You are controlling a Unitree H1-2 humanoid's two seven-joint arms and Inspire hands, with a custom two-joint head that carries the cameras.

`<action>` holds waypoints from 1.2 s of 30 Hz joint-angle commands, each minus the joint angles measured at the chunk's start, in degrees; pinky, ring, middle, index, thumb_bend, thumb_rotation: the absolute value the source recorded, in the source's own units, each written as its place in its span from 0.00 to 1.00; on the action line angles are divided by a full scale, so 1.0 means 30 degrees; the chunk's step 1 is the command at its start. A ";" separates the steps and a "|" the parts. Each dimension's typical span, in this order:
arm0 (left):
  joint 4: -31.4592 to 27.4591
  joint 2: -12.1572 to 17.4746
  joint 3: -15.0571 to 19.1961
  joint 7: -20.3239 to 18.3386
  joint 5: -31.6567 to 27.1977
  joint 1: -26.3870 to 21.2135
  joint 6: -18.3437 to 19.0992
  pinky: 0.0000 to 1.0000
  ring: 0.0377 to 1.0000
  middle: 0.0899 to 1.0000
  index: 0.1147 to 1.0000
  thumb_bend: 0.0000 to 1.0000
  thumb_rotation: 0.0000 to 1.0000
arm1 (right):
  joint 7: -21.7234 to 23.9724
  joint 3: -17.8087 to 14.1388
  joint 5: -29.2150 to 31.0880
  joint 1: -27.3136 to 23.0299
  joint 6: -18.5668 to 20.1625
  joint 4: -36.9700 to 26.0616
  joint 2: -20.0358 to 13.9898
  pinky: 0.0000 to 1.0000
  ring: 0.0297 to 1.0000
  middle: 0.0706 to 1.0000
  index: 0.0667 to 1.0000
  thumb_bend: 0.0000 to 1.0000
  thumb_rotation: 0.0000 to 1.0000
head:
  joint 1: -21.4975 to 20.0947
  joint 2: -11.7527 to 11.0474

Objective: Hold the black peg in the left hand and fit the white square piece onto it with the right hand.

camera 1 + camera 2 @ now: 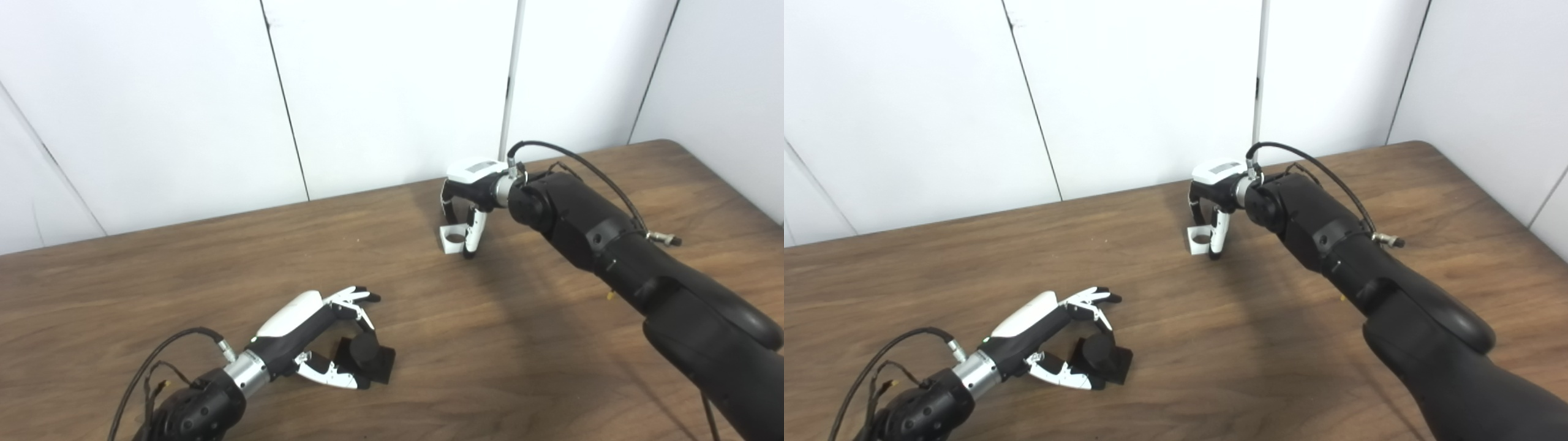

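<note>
Left hand (318,343) fingers spread around matte black peg (365,358) on wood-grain table (490,367); right hand (468,205) fingers pinching white square piece (452,239).

Left hand (318,343) lies low, fingers spread; right hand (468,202) curls downward.

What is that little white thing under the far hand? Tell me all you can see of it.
The white square piece is a small, plastic-looking white block with a round hole through it, opening upward. It sits on the wooden table near the back wall. The right hand arches over it, fingers pointing down around it, one white finger against its side. Whether it is gripped yet is unclear.
</note>
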 commanded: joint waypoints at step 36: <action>0.0974 0.0475 -0.0543 -0.0905 0.0874 0.0359 0.0870 0.92 0.98 0.90 0.43 0.51 0.08 | -0.1379 -0.2876 0.0387 0.1900 -0.1095 -0.5019 -0.1766 0.83 0.86 0.77 0.45 0.51 0.14 | -0.0044 0.0210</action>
